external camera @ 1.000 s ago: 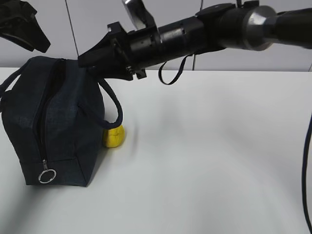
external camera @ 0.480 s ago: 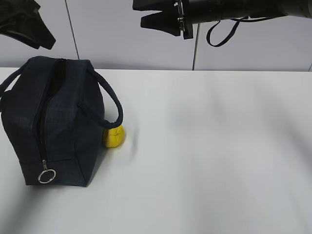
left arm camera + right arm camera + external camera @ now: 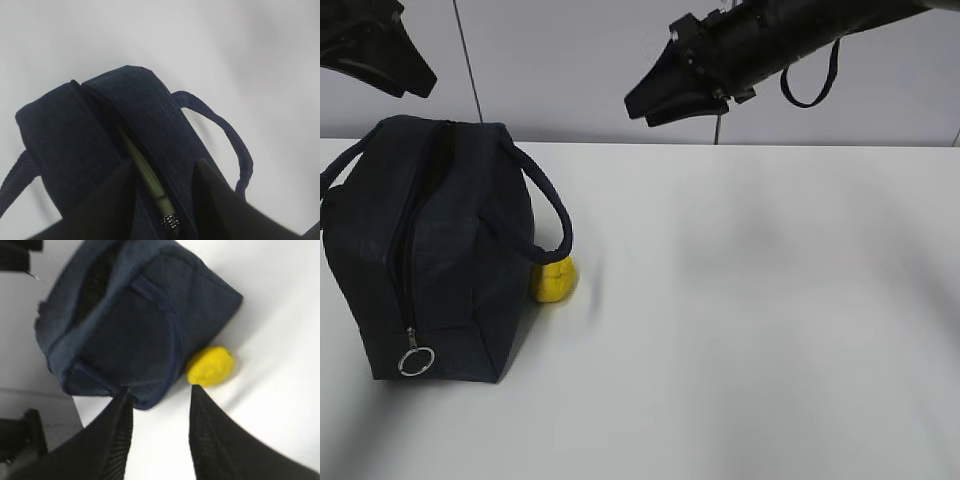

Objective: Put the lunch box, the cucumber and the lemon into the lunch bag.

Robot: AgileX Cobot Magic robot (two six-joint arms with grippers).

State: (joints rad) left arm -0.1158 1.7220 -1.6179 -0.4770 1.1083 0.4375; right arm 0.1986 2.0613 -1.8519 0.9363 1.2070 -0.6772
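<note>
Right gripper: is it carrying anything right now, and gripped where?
Nothing. The right gripper is open and empty above the table; the lemon lies beside the lunch bag.

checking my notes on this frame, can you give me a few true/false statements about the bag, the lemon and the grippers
1. The lemon lies on the table against the lunch bag. True.
2. The right gripper is holding the lemon. False: it hangs in the air with nothing between its jaws, well above the table.
3. The bag's top zipper is fully closed. False: the left wrist view shows the top parted, with something pale green inside the slit.
4. The left gripper hovers above the bag's opening, holding nothing. True.
5. The bag lies flat on its side. False: it stands upright, with its handles at the top.
</note>
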